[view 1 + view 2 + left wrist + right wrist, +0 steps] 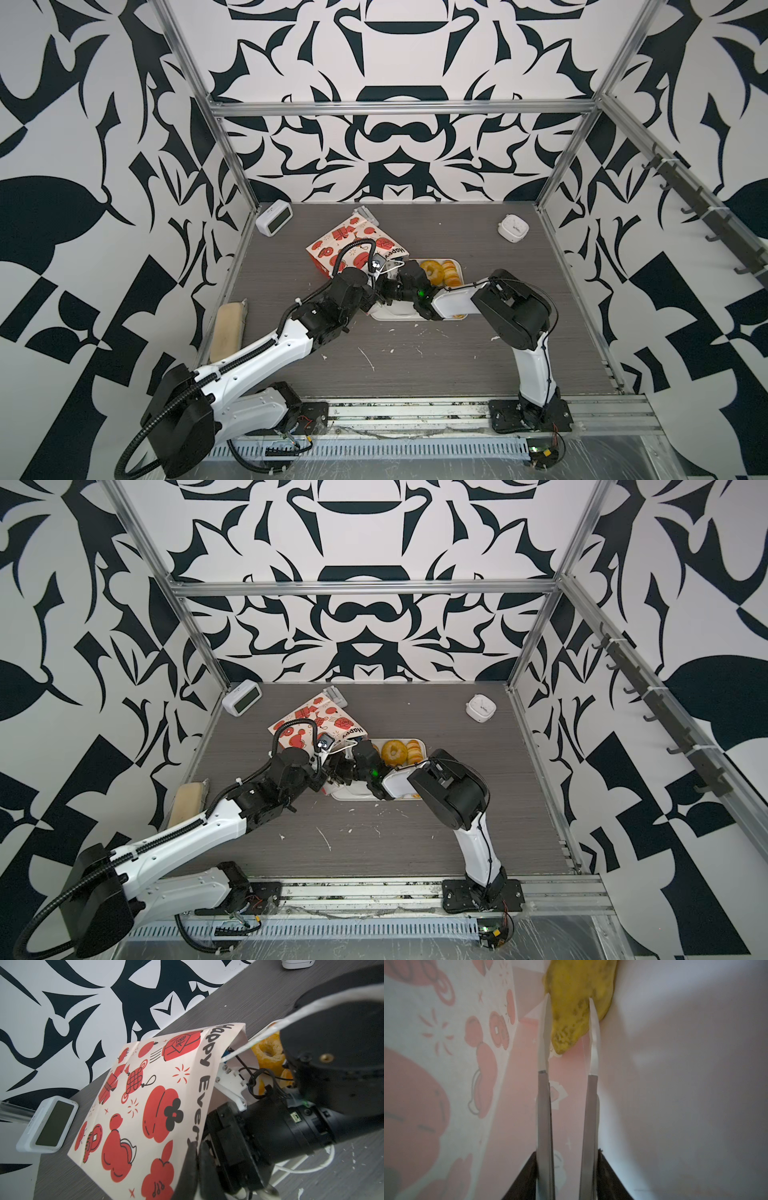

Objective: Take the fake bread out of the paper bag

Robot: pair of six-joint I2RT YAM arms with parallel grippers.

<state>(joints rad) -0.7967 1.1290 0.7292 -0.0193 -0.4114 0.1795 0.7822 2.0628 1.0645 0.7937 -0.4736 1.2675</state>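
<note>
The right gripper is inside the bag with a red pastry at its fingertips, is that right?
Not quite. The right gripper is inside the bag, but the pastry at its fingertips is yellow, not red. The right wrist view shows it.

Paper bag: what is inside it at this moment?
Inside the paper bag, the right gripper is part open at one yellow bread piece at the far end. Whatever lies behind that piece, deeper in the bag, is covered.
</note>
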